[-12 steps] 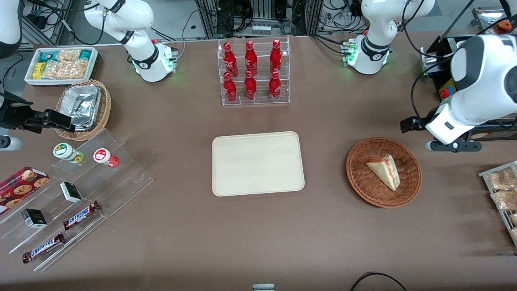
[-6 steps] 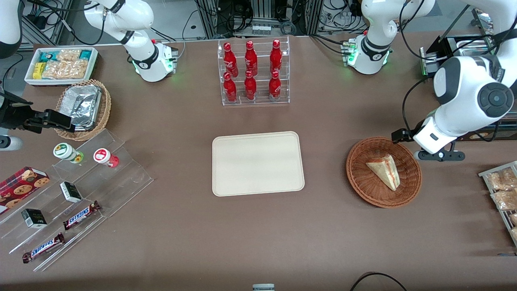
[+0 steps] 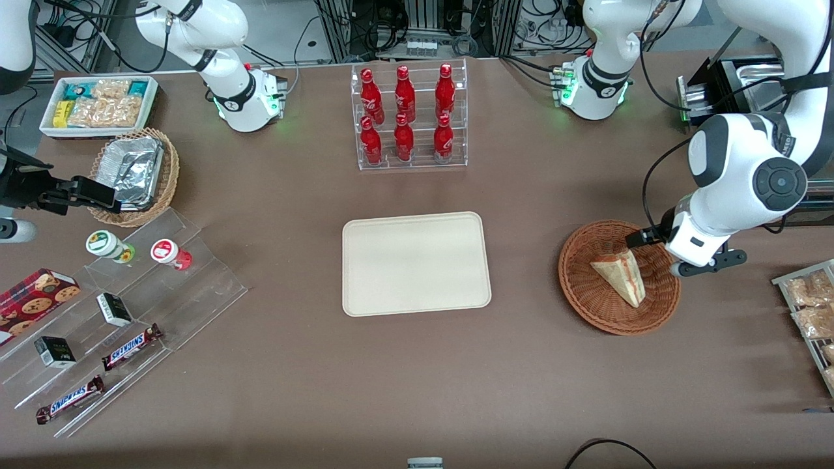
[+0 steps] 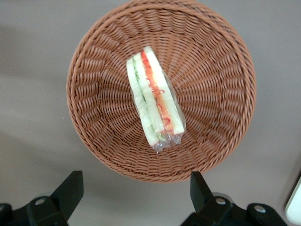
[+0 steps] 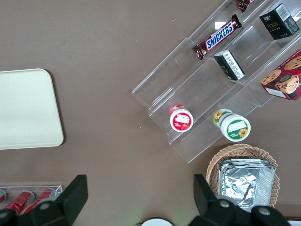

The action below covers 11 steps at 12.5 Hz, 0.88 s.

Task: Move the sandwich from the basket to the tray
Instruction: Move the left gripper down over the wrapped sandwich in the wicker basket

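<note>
- In the basket (image 3: 619, 279): sandwich (image 4: 154, 97) lying untouched, pickup not started.
- Gripper (image 4: 134, 197) hovers above the basket's rim, fingers wide apart, holding nothing.
- Tray (image 3: 416, 263) bare; grasp, carry, place all left.

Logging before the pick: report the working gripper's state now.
Gripper: open, holding nothing, above the basket, sandwich untouched inside it.

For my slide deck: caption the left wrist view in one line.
Open gripper hovers above the wrapped sandwich lying in the basket.
</note>
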Available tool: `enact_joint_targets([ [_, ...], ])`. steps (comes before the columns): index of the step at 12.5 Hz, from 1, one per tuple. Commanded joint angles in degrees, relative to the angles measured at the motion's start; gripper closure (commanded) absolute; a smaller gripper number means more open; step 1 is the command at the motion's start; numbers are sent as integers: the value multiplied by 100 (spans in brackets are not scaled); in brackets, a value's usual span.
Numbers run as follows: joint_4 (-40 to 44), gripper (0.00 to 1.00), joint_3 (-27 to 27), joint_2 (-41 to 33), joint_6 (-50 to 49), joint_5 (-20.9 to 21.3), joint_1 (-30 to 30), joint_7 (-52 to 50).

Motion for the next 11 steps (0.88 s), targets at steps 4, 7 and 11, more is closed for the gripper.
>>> enact_joint_targets([
  [4, -410, 0, -19, 84, 934, -16, -1, -1568],
  [7, -437, 0, -19, 198, 1225, -164, -1, -1675],
  [11, -446, 0, -46, 435, 1612, -235, -45, -1965],
])
